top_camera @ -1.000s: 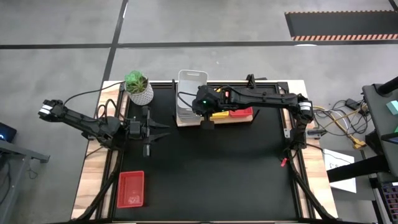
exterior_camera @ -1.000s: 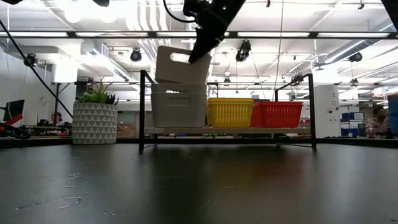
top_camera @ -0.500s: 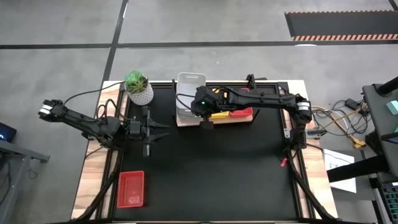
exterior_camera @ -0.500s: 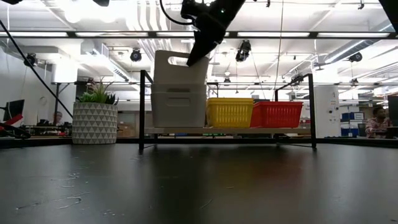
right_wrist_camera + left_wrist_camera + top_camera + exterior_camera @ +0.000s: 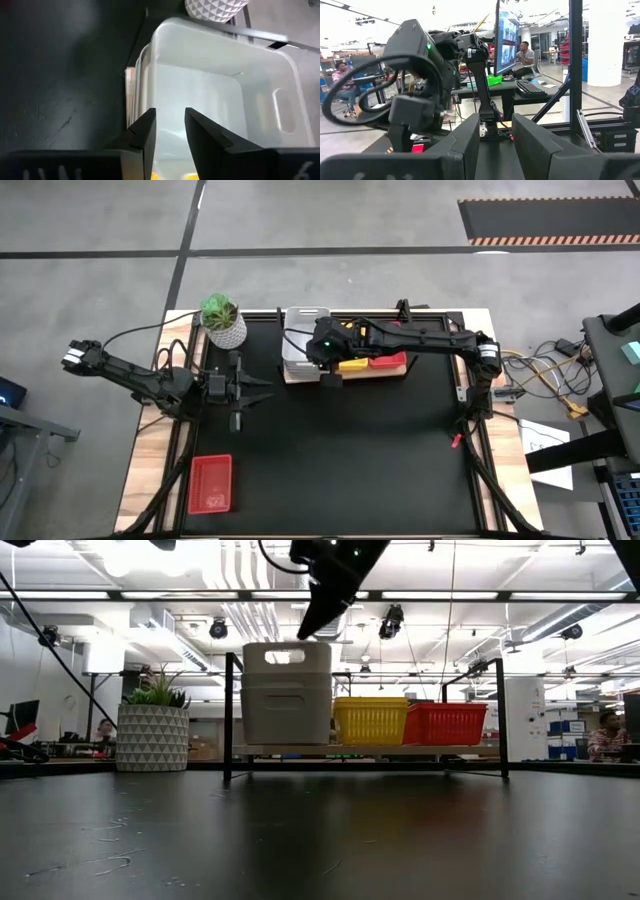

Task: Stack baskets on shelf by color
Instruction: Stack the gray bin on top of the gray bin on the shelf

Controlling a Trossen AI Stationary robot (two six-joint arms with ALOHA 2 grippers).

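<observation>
Nearest, one red basket [image 5: 210, 484] flat on the mat's front-left corner, long axis front to back, closer to the left gripper [image 5: 255, 391], parked with fingers spread and empty. Farther back, the right gripper [image 5: 322, 350], fingers parted, holding nothing, just above the white basket [image 5: 286, 692] nested on the shelf [image 5: 345, 374] beside the yellow basket [image 5: 369, 720].

Both our arms over the surface, pincers parted

Our right pincer [image 5: 322, 362] reaches in from the right side, pointing down, fingers [image 5: 146, 131] slightly apart. Our left pincer [image 5: 262, 390] waits raised near the left edge, fingers [image 5: 470, 137] open, arm stretched sideways.
</observation>
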